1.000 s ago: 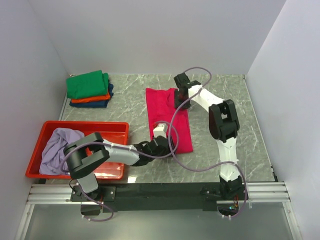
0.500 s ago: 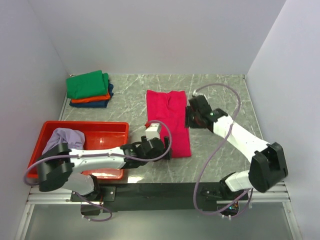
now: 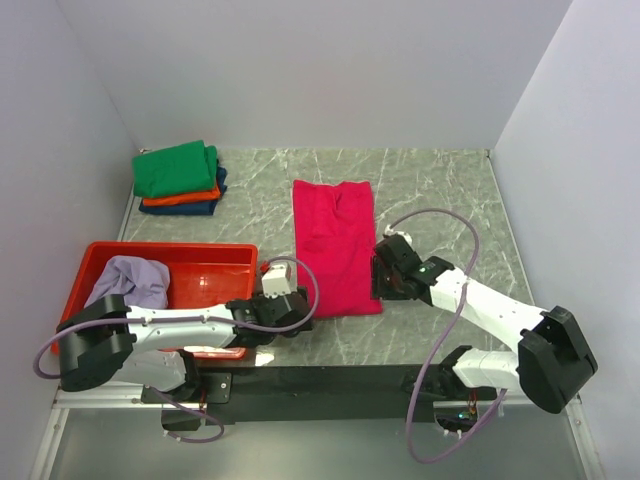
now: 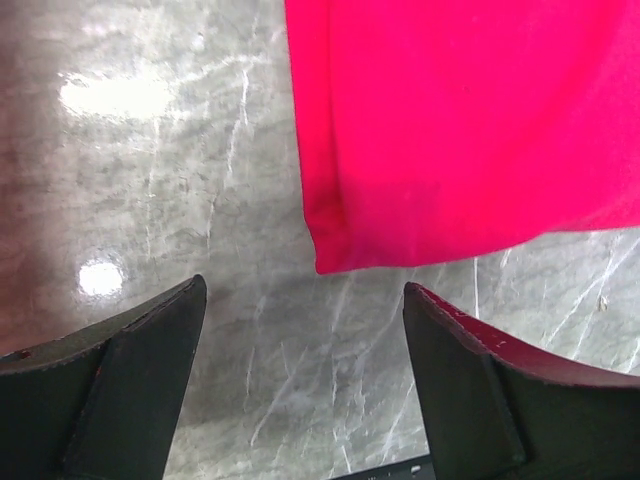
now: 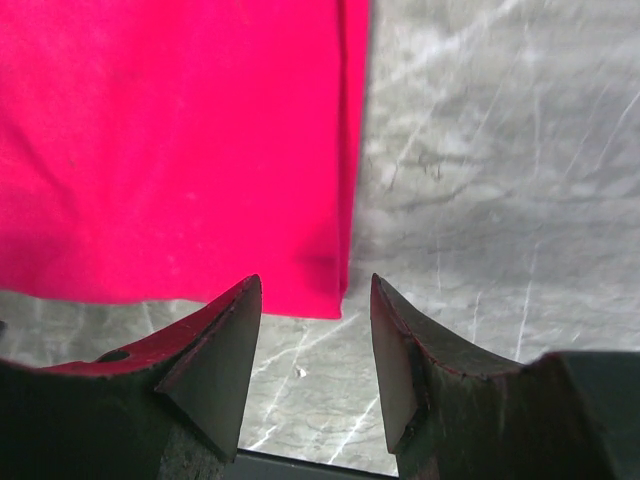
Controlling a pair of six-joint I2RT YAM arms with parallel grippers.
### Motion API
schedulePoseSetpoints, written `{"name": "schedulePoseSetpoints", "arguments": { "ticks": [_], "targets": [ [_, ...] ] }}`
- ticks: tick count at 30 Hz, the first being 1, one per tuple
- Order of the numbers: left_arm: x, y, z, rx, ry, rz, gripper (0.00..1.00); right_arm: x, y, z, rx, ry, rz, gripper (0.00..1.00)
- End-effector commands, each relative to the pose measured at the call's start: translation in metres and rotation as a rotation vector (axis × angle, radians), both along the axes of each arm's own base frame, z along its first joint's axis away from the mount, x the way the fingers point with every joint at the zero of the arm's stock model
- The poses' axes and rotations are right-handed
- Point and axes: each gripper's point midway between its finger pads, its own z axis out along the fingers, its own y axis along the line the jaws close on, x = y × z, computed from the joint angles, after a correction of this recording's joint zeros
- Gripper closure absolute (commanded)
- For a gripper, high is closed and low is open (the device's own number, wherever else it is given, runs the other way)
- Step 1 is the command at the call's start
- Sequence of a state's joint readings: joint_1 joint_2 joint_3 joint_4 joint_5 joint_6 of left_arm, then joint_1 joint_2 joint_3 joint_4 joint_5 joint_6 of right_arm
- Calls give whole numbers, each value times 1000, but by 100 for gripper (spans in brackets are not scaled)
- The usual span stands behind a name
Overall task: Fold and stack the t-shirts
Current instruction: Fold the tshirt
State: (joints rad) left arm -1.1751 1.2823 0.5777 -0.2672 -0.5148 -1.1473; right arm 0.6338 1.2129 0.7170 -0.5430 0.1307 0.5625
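A crimson-pink t-shirt (image 3: 335,245) lies flat mid-table, folded into a long strip. Its near left corner (image 4: 325,260) shows in the left wrist view just ahead of my left gripper (image 4: 300,290), whose jaws stand wide apart over bare marble. From above, that gripper (image 3: 304,321) is low at the strip's near left corner. My right gripper (image 3: 379,284) is at the near right corner. The right gripper (image 5: 313,290) is open, with the shirt's corner (image 5: 335,300) lying between its fingertips. Green, orange and dark blue folded t-shirts (image 3: 178,178) are stacked at the back left.
A red plastic tray (image 3: 212,268) stands at the near left with a crumpled pale lavender t-shirt (image 3: 125,288) in it. White walls close the table on three sides. The dark front rail (image 3: 330,380) runs on the near side of both grippers.
Both grippers have drawn back to the strip's near corners, the right one from its far end. The left jaws have opened wider. The shirt lies as before.
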Motion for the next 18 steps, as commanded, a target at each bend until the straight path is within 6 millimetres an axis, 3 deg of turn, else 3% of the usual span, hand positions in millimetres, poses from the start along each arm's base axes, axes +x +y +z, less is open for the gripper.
{"name": "schedulePoseSetpoints", "arguments": {
  "ticks": [1, 10, 18],
  "targets": [
    [11, -3, 10, -44, -33, 51, 16, -3, 1, -6, 20, -10, -39, 45],
    [19, 0, 7, -67, -39, 84, 20, -14, 3, -26, 34, 27, -34, 45],
    [22, 7, -10, -40, -12, 103, 26, -24, 7, -41, 13, 65, -20, 45]
  ]
}}
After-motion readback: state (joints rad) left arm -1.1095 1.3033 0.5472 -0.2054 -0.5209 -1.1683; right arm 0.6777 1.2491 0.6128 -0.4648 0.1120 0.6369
